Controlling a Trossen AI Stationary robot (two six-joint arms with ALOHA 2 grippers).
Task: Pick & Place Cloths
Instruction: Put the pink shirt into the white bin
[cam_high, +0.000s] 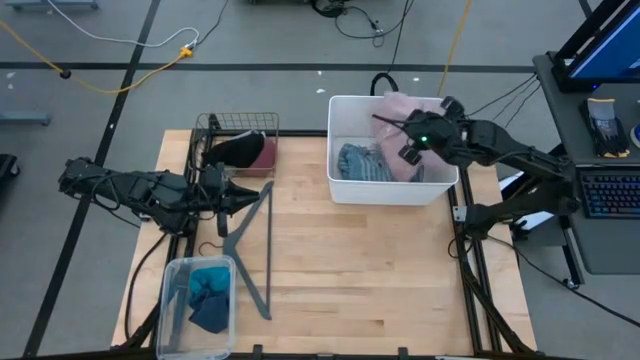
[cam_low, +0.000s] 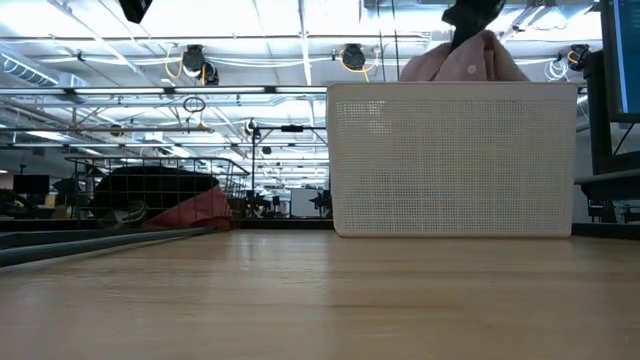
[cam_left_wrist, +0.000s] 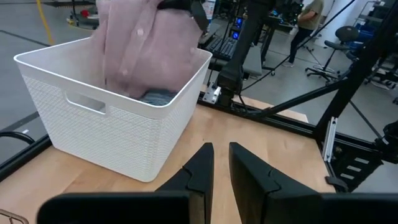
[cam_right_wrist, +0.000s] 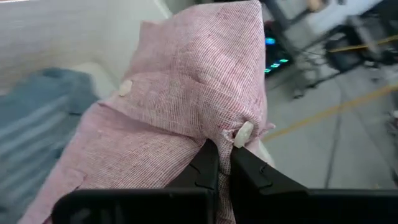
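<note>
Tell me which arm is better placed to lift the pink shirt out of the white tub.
Right: its pincer is already shut on the pink shirt above the white tub. The left pincer waits by the wire basket, holding nothing.

Robotics lab in large industrial hall. High ceiling with exposed trusses, ducts, strip lights (cam_low: 150, 55). Concrete floor with taped lines and loose cables (cam_high: 130, 45). Wooden tabletop (cam_high: 350, 270) on aluminium frame. Side desk with keyboard (cam_high: 608, 195) and monitor. Beyond: office chairs (cam_left_wrist: 339, 53), equipment stands, standing person (cam_left_wrist: 309, 15).
</note>
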